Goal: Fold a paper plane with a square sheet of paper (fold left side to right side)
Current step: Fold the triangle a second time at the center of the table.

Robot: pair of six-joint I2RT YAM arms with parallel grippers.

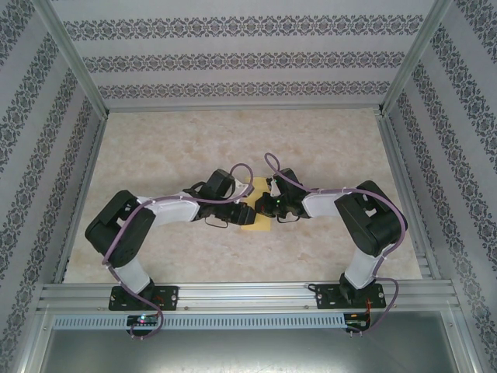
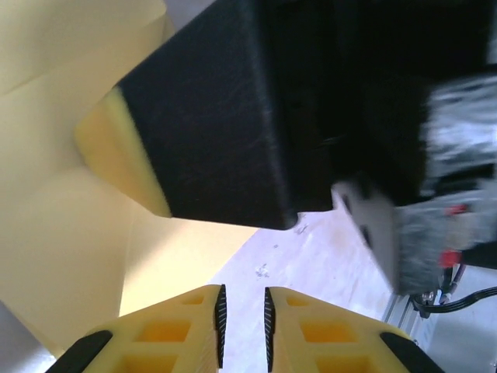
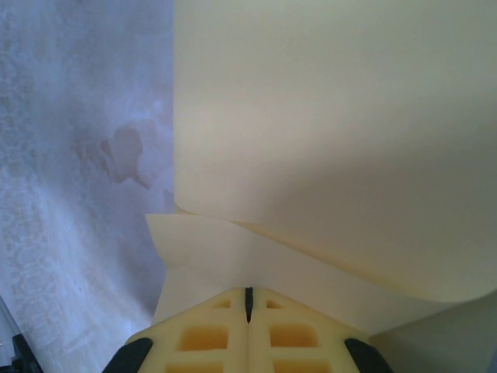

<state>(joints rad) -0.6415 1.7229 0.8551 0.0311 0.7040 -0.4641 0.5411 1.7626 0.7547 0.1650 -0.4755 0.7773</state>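
Note:
The square sheet of paper (image 1: 255, 224) lies yellow-orange at mid-table between both arms, partly folded. In the right wrist view one layer (image 3: 210, 249) lies flat while a large flap (image 3: 334, 116) curls up over it. My right gripper (image 3: 248, 294) is shut, its tips resting against the flat layer under the flap. My left gripper (image 2: 243, 311) stands slightly open over bare table just off the paper's edge (image 2: 62, 233), with nothing between its pads. One black, yellow-tipped finger (image 2: 202, 132) of the right gripper looms just ahead of it. From above, the left gripper (image 1: 247, 214) and right gripper (image 1: 269, 208) almost touch.
The marbled tabletop (image 1: 233, 140) stretches behind the arms. Patterned walls (image 1: 233, 54) with metal posts close in the back and both sides. An aluminium rail (image 1: 248, 295) carrying both arm bases runs along the near edge.

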